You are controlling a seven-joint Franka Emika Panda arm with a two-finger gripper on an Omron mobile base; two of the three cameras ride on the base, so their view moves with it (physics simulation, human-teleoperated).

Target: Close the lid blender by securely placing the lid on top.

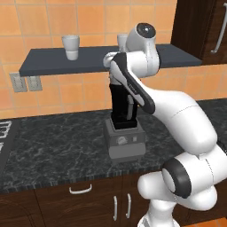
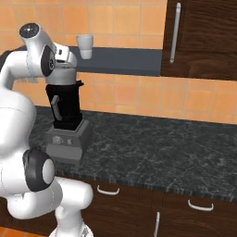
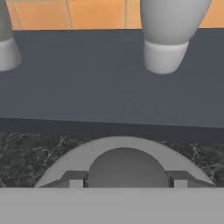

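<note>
Standing on the dark marble counter (image 1: pixel 53 142) in the left base view, the blender (image 1: pixel 124 128) has its jar top hidden behind the arm's wrist. Right base view: the gripper (image 2: pixel 65 74) sits directly over the jar mouth, the lid (image 2: pixel 65 77) showing as a light band between hand and jar; a white cup (image 2: pixel 85 46) stands on the grey shelf (image 2: pixel 125 60). Hand view: the two finger tips (image 3: pixel 75 178) flank the lid's dark knob (image 3: pixel 127 168), pinching it.

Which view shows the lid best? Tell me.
The hand view: the lid lies close, its light rim and darker knob between the tool's fingertips. In the right base view it caps the blender; the arm hides it in the left.
</note>
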